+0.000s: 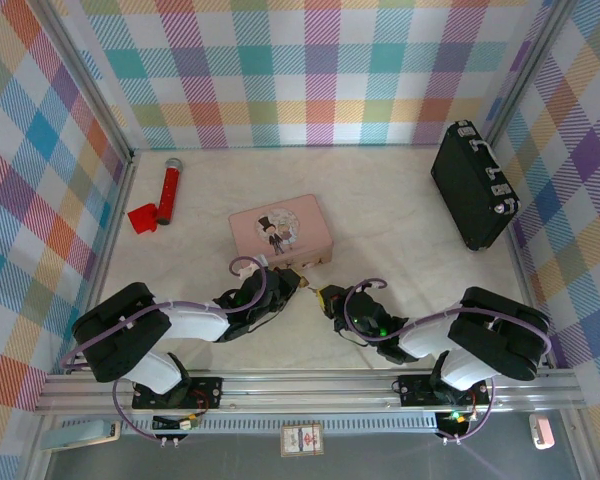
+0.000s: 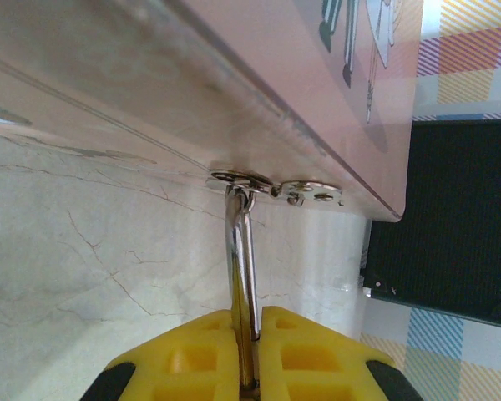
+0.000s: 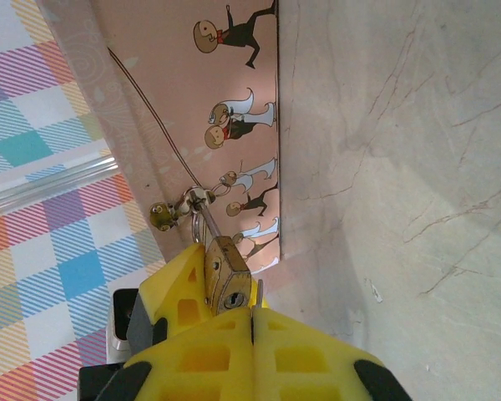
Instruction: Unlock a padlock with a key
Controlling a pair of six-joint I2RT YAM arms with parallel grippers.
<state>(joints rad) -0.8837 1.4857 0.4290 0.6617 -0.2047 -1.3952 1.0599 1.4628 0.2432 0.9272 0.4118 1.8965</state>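
Two grippers meet at the near edge of a pink rectangular tin box (image 1: 250, 225) printed with cartoon bride-and-groom figures. It lies about mid-table on the cream, marble-veined tabletop (image 1: 400, 240).

My left gripper (image 1: 298, 283) reaches in from the left, and its yellow fingers (image 2: 192, 359) are pressed together. In the left wrist view (image 2: 250, 322) they clamp the body of the small brass-coloured padlock (image 3: 225, 284). The shackle runs up from my pads and passes through the silver metal hasp (image 2: 271, 185) on the tin's near wall (image 2: 275, 50). The lock body is hidden between the pads in that view.

My right gripper (image 1: 325, 295) comes in from the right and sits just beside the left one. Its jaws are fully closed (image 3: 252, 313). In the right wrist view the padlock hangs from the hasp (image 3: 179, 209) against the pink wall (image 3: 150, 100), with its keyhole end turned toward the camera and touching my fingertips. A thin silvery-grey sliver, which I take to be the metal key (image 3: 259, 291), stands out of the seam between my closed pads, just right of the keyhole. I cannot tell whether it has entered the hole.

A black hard case with silver latches (image 1: 473, 185) rests at the far right and also appears past the tin's corner (image 2: 459, 217). A red toy microphone (image 1: 168, 190) lies far left, with a red crumpled piece (image 1: 143, 218) touching its near end.
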